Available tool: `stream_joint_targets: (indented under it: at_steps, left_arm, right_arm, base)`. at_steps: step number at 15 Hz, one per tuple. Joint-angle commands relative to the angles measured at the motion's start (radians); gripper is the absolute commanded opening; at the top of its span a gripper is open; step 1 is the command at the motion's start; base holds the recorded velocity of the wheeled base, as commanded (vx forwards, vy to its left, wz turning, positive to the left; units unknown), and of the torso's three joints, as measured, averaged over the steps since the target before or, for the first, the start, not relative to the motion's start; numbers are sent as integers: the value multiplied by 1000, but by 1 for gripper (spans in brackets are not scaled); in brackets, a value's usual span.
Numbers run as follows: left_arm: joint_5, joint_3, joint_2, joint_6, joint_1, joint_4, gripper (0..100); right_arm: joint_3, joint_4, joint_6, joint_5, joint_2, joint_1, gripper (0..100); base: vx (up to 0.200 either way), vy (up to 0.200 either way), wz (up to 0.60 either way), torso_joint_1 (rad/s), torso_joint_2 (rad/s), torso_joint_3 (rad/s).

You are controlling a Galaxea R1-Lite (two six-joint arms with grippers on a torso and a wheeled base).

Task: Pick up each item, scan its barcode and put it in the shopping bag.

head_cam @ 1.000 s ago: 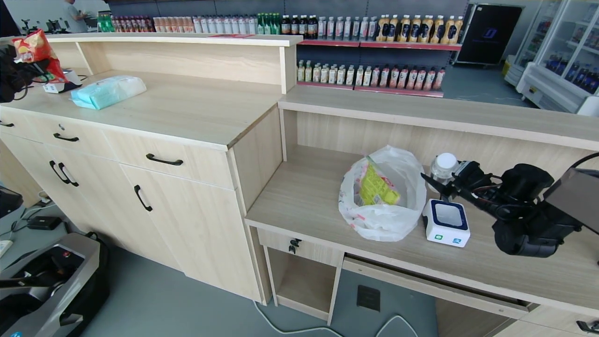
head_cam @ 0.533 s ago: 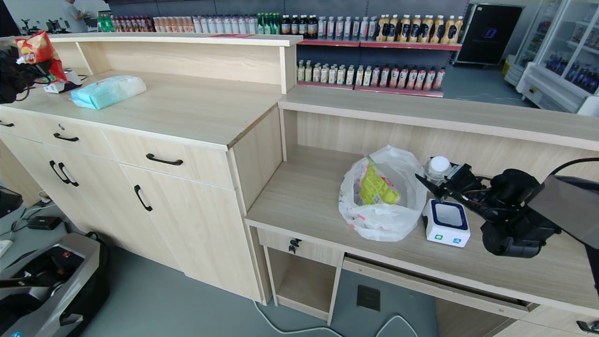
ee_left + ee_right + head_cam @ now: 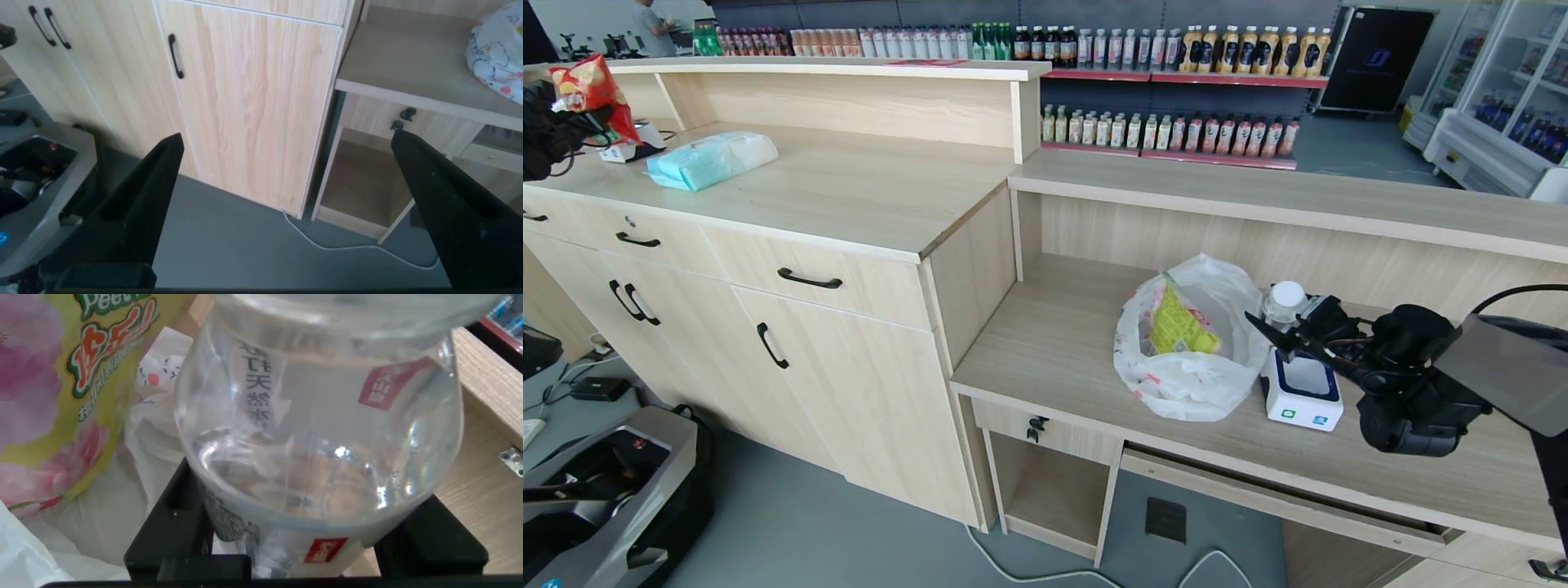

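We cannot see all of the bottle from above. Only its white cap and a bit of its clear body peek out past the right tool, right of the middle of the frame. Up close, the bottle is cut off at the top and its label is too bent to read. The right tool presses its black fingers on both sides of the bottle and holds it tight. The bottle is just beside the shopping bag and close by the scanner. A yellow-green packet sits in the bag, half hidden by the bag's wall. A red snack bag at the upper left is partly behind something dark, and we cannot tell what it rests on. The left tool is spread wide with nothing in it, facing a cupboard door.

The bottle is round, smooth and shiny. The shopping bag is thin, white and crinkly. The scanner is a small white box with round corners and a dark blue frame. A soft pale green pack lies at the upper left.

The worktop is pale wood with fine lines. The floor is grey. Shelves with rows of drinks fill the top of the frame
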Motion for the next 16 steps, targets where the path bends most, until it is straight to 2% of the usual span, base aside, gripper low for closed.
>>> stream_joint_targets:
  at_steps: [1,8,16]
  left_arm:
    - [0,0,0,-1,0,0,100]
    - [0,0,0,-1,0,0,100]
    - [0,0,0,-1,0,0,100]
  right_arm:
    - [18,-1,-1,2,-43,-3,0]
    - [84,-1,-30,6,-62,-75,0]
    - [84,-1,-28,4,-68,-84,0]
  base:
    - [0,0,0,0,0,0]
    - [0,0,0,0,0,0]
    - [0,0,0,0,0,0]
